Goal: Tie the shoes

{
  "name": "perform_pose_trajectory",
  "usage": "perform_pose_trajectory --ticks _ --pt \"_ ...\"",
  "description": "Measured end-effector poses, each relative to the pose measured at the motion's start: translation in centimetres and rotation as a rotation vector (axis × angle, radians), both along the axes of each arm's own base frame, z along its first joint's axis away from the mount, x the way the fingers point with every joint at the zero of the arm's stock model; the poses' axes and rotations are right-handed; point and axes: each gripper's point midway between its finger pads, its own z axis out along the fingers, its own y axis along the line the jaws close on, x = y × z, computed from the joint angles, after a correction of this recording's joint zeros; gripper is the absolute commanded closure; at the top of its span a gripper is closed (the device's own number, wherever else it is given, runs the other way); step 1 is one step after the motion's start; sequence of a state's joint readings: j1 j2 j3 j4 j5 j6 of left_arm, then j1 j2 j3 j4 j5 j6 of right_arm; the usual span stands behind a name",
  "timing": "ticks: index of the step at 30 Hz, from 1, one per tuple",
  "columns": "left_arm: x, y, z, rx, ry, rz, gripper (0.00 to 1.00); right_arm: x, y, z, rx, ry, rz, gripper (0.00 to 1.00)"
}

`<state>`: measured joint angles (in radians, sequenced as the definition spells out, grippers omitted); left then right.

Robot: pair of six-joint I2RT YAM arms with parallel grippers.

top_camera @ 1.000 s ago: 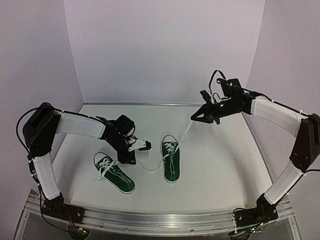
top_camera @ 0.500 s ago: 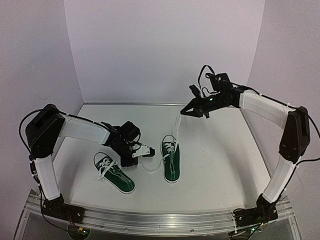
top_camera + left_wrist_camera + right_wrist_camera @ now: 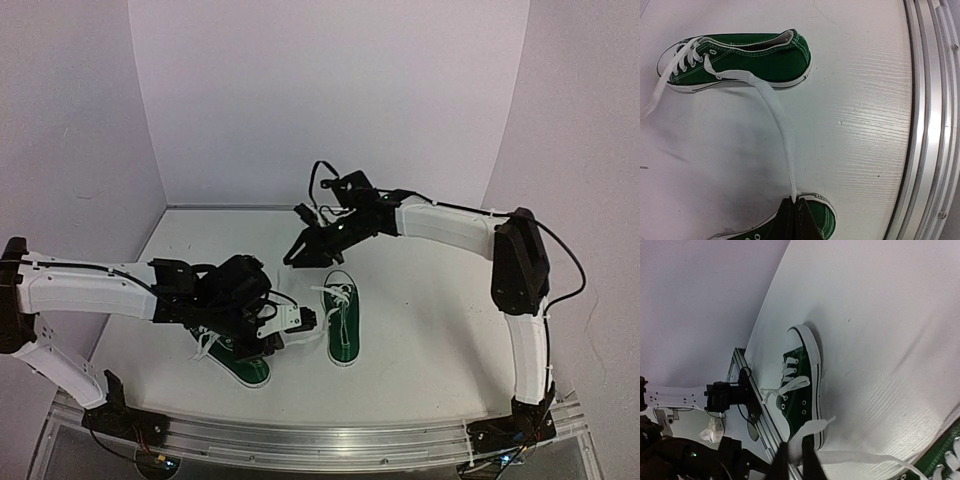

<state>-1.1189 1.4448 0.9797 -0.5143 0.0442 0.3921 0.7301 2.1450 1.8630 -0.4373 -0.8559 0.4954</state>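
Pinching 1 white lace (image 3: pixel 782 145) in the left gripper (image 3: pixel 794 217), pressed fully together.
Running from there to the right sneaker (image 3: pixel 755 57) on the table (image 3: pixel 855 125), just above the left sneaker (image 3: pixel 822 225) by the rail (image 3: pixel 930 125); cradling a 2nd strand (image 3: pixel 802 437) between slightly parted fingers of the right gripper (image 3: pixel 796 462), grip unclear.

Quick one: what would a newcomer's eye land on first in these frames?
First, the pair of small dark green canvas sneakers with white laces, side by side near the front of the white table, with both arms bent in over them. The left fingers are shut on a white lace stretched across from the farther sneaker. Another lace end lies between the right fingers; whether it is gripped is unclear.
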Motion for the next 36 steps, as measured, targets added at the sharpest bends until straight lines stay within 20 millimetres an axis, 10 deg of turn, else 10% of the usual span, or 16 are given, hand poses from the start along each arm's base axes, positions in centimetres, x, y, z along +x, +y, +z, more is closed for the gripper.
perform_pose_trajectory --ticks 4,18,28,36 --pt "-0.4 1.4 0.7 -0.018 0.012 0.053 1.0 -2.7 1.7 -2.0 -0.022 0.063 0.06 0.37" --pt "0.0 -0.8 -1.1 -0.024 0.154 0.148 1.0 3.7 -8.5 -2.9 -0.142 0.023 -0.11 0.67" --pt "4.4 -3.0 0.6 -0.193 0.329 0.35 1.0 0.4 -8.4 -5.6 -0.251 -0.014 0.01 0.69" --pt "4.2 -3.8 0.6 -0.238 0.438 0.386 1.0 -0.2 -8.3 -8.2 -0.329 -0.043 0.048 0.69"
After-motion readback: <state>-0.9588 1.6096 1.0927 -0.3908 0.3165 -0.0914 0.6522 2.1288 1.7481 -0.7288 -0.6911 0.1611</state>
